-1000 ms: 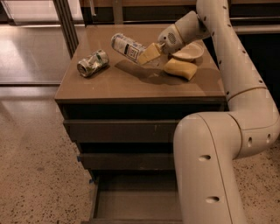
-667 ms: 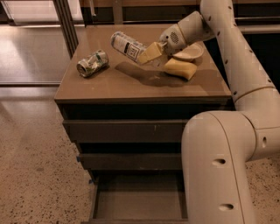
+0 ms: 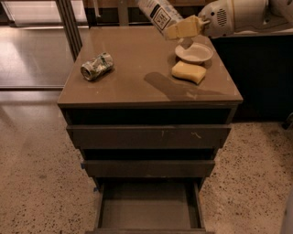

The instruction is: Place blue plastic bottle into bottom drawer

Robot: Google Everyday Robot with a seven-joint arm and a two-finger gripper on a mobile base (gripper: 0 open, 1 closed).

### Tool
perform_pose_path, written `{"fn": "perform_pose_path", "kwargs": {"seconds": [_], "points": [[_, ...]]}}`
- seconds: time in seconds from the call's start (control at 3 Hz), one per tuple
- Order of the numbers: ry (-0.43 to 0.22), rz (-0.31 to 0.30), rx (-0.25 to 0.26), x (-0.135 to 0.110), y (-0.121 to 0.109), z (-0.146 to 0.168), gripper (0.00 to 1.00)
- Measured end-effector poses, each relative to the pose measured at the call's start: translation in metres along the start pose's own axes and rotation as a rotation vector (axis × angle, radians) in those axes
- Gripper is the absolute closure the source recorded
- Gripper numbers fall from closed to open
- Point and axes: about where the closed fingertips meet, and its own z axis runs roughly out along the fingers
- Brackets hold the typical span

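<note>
The blue plastic bottle, clear with a white printed label, is held tilted in the air above the back of the cabinet top, partly cut off by the upper edge of the view. My gripper, with yellowish fingers, is shut on the bottle's lower end, reaching in from the upper right. The bottom drawer is pulled open at the foot of the cabinet and its inside shows nothing in it.
A crushed green-and-white can lies at the left of the cabinet top. A yellow sponge and a small white dish are at the right. The two upper drawers are nearly shut. A dark counter stands to the right.
The bottle has been lifted off the cabinet top and now hangs higher in the gripper. The arm has shifted, and it no longer covers the drawers' right side.
</note>
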Motion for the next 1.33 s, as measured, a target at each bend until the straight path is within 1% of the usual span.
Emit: {"fn": "perform_pose_path", "kwargs": {"seconds": [0.33, 0.67, 1.0, 1.33], "points": [[-0.148, -0.04, 0.057, -0.008, 0.032, -0.031, 1.0], [-0.287, 0.022, 0.066, 0.026, 0.03, -0.034, 1.0], [-0.357, 0.126, 0.054, 0.088, 0.021, -0.011, 1.0], [-0.343, 0.251, 0.031, 0.164, 0.017, 0.037, 1.0]]}}
